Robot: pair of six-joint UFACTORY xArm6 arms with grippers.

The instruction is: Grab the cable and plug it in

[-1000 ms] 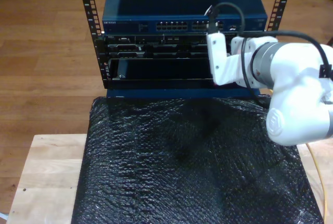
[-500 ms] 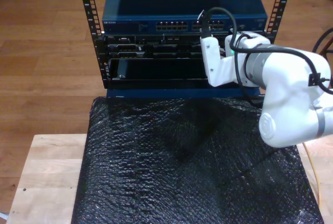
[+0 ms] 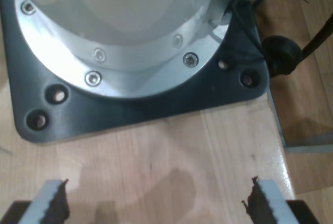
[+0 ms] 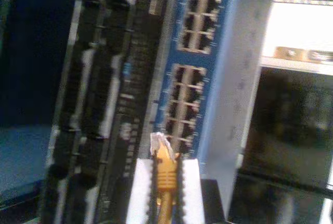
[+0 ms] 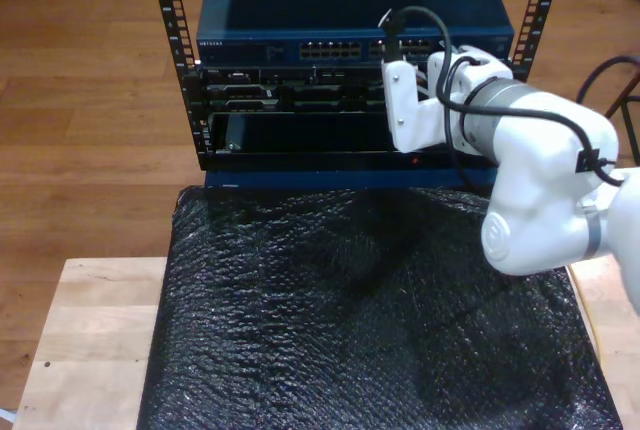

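Note:
The yellow-orange cable [image 4: 165, 177] is pinched between the white pads of my second gripper [image 4: 165, 185], which is shut on it. Its clear plug [image 4: 158, 141] points at the blue switch [image 4: 218, 73], just short of a block of open ports [image 4: 183, 96]. In the exterior view the second arm's wrist [image 5: 412, 100] reaches in from the right. It sits in front of the switch [image 5: 260, 48], beside the port row [image 5: 330, 50] and hiding the jaws. My first gripper [image 3: 158, 206] stands open over bare wood, with nothing between its fingertips [image 3: 52, 203].
The switch sits in a black rack with perforated rails [image 5: 172, 20] and darker units [image 5: 290, 95] below. A black bubble-wrap mat [image 5: 330, 330] covers the wooden table [image 5: 90, 330]. An arm's round metal base on a dark plate [image 3: 130, 104] lies close ahead of my first gripper.
The second arm has swung toward the exterior view's left and closer to the switch front, carrying the cable along.

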